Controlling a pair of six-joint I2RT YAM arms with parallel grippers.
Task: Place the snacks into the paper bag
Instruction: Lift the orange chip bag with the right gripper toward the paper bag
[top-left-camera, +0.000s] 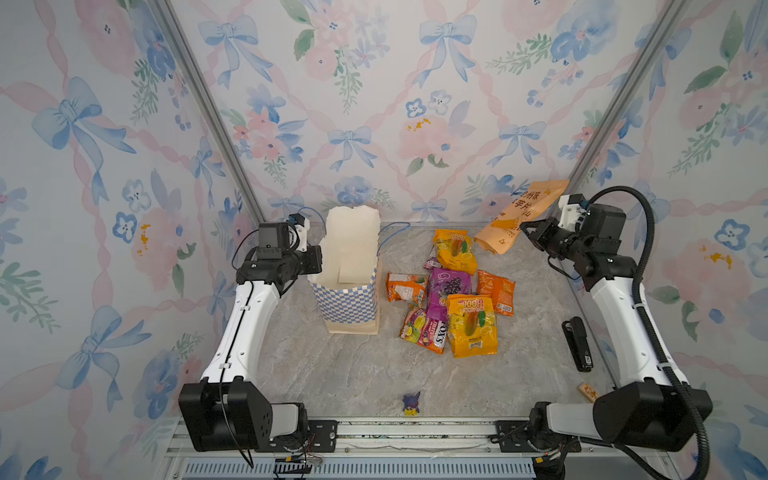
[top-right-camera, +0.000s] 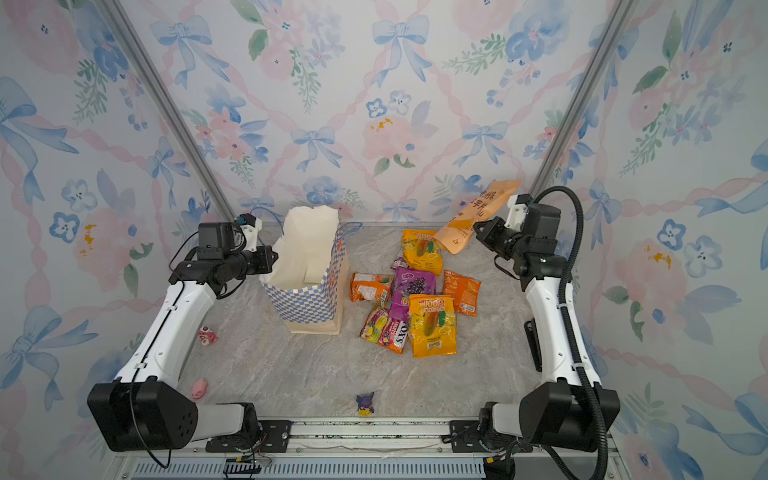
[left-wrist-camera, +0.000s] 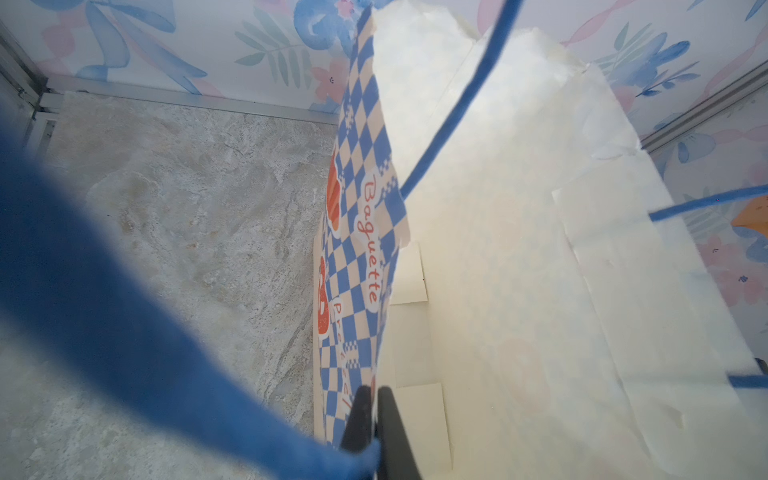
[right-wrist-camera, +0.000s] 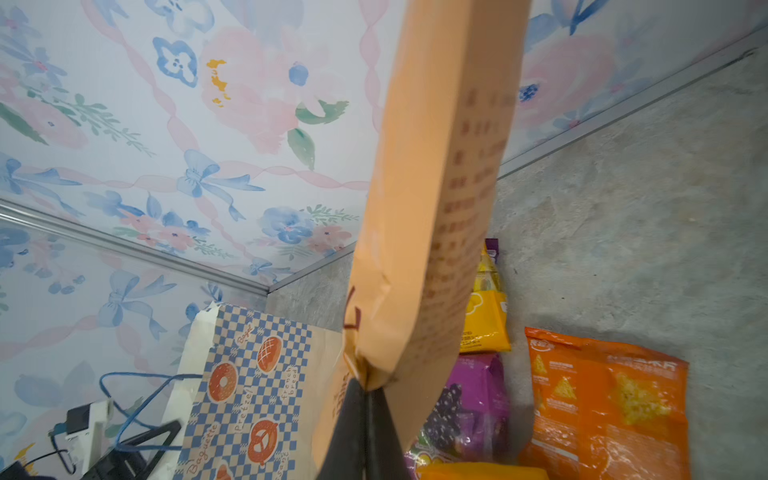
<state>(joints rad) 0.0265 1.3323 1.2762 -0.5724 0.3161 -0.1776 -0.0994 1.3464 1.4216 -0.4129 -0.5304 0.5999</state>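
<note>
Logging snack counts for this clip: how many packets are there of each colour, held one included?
Yellow packets: 2
Orange packets: 2
Purple packet: 1
Multicoloured packet: 1
Pale orange packet, held by the right gripper: 1
Small purple bit by the far yellow packet: unclear, not counted
Total: 7, all outside the paper bag

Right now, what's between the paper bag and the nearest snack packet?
Bare tabletop only, between paper bag and orange packet; both top views show it.

paper bag (top-left-camera: 351, 291) left | snacks (top-left-camera: 449, 286) right beside | packet (top-left-camera: 521, 216) raised behind | figurine (top-left-camera: 411, 404) front
</note>
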